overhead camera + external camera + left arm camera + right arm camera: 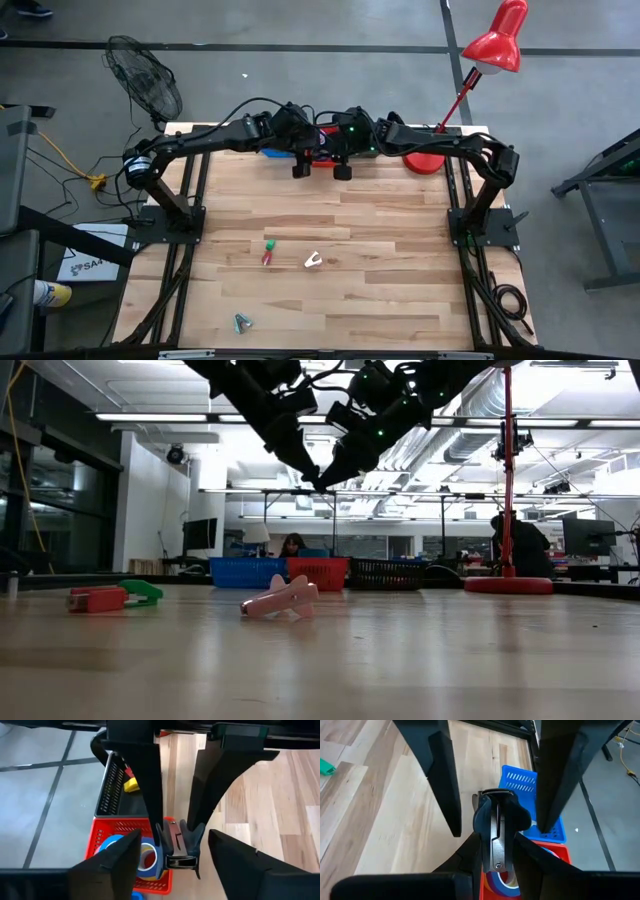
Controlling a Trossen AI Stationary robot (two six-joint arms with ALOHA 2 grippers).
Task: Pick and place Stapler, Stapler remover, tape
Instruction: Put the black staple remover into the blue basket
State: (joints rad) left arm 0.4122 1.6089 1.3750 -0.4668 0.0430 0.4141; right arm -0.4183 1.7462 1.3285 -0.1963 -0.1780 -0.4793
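Note:
A dark stapler remover [496, 827] with a metal strip hangs in the air above the near rim of the red basket [125, 827], at the table's far middle. My right gripper [495, 845] is shut on it. My left gripper [174, 839] faces it from the other side and is open, one finger on either side of the remover and apart from it. Blue tape [112, 845] and yellow tape [147, 857] lie flat in the red basket. Both grippers meet high over the table [318, 480]. The stapler is out of view. My right gripper pinches the stapler remover by its two sides [482, 822] between its two fingers. The fingers slant down toward the table's left side and lie along the remover. It is lifted clear, its free end [180, 862] pointing toward my left gripper.
A black basket [112, 785] and a blue basket [525, 780] flank the red one. On the wood lie a red-and-green stapler remover [268, 252], a white one [313, 261] and a blue-green one [241, 322]. A red lamp's base [425, 160] stands at the far right.

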